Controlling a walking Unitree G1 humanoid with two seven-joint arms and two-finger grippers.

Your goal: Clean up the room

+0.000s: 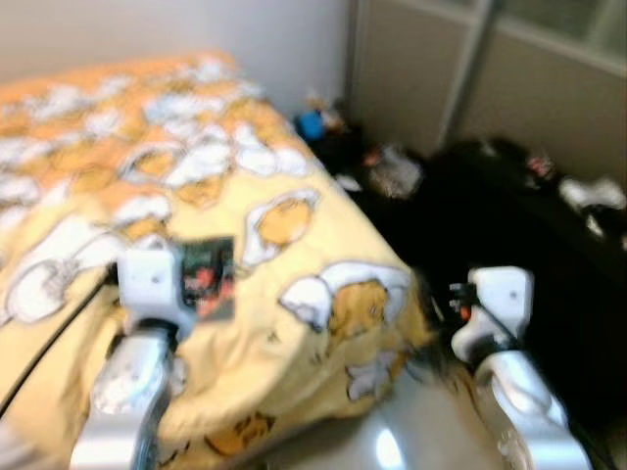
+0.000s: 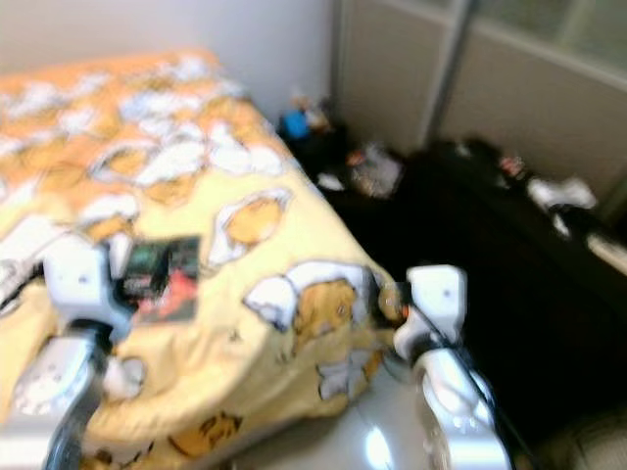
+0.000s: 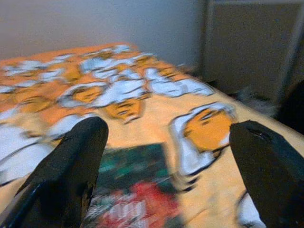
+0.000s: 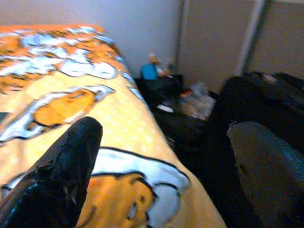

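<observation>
Dark packet (image 1: 208, 278), green top and red print at the bottom, lies flat on the bed (image 1: 294, 235), lower left of the left eye view. It's roughly rectangular, long axis running up-down in frame, slightly tilted, green end toward the far side of the bed and red end toward the robot. Blur is heavy, so I can't read the print or tell exactly what it is.

Left gripper (image 3: 166, 180) is above and still short of the packet: in the left wrist view its two black fingers (image 3: 71, 166) are spread wide, one either side, with the packet lying between and beyond them. No contact that I can see. Left arm (image 1: 132, 362) comes up from the bottom left edge, silver forearm angled up, white wrist block just beside the packet's left edge.

Right gripper (image 4: 161, 171) has its fingers wide apart as well, nothing between them, aimed past the bed's right edge. Right arm (image 1: 509, 372) rises from the bottom right, wrist sitting off the corner of the bed over the dark area.

The bedspread is yellow-orange with white and orange cartoon figures. Right of the bed is a dark heap (image 1: 509, 225) of bags or cloth. A small blue item (image 1: 311, 124) and scattered clutter (image 1: 392, 171) sit by the wall, upper middle of frame. A pale wall (image 1: 196, 29) is behind and a grey panel (image 1: 549, 88) is upper right.
</observation>
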